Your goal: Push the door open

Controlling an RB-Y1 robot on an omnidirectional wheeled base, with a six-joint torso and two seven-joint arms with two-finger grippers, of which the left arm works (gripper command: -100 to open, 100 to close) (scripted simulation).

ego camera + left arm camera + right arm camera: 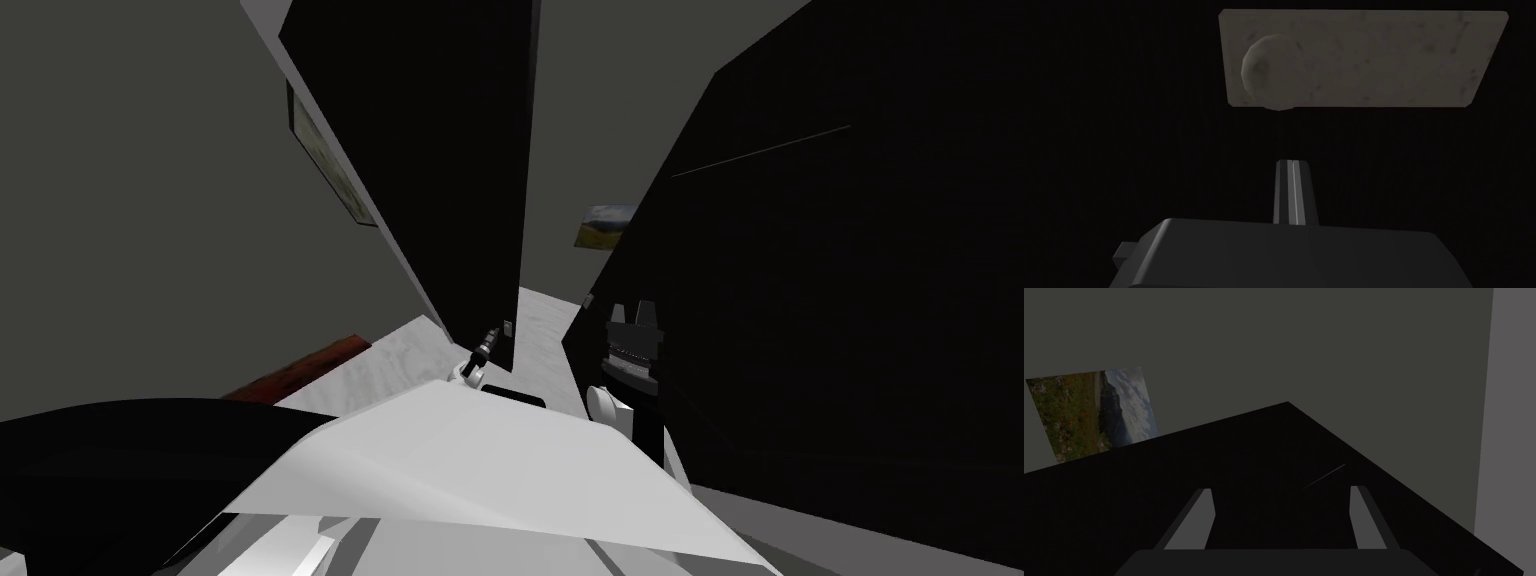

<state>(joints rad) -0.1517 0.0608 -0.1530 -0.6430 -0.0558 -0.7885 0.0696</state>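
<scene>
Door: the dark door (450, 150) stands ahead of me, slightly left of centre. The head view catches it nearly edge-on, so I judge it already partly swung.
Door hardware: the left wrist view shows a pale grey plate (1384, 60) on the black door face (1149, 100), with a round knob (1270, 71) at one end.
Left gripper: the left gripper (489, 338) is low against the door, just beside the plate (508, 327). Its two fingers are pressed flat together and hold nothing (1292, 164).
Why closed: together the blades make one stiff point to lean on the panel. A push needs no grasp, so the knob is left alone.
Why there: the tip aims at bare door near the knob. That is probably the side far from the hinges, where a push turns the door most easily.
Contact: I cannot tell whether the tip touches the door or is just short of it.
Right gripper: the right gripper (633, 310) hangs off to my right beside a large dark surface (850, 300). Its fingers are spread wide and empty (1282, 489), and it looks parked clear of the door's swing.
Step in hand: pressing forward with the left arm.
</scene>
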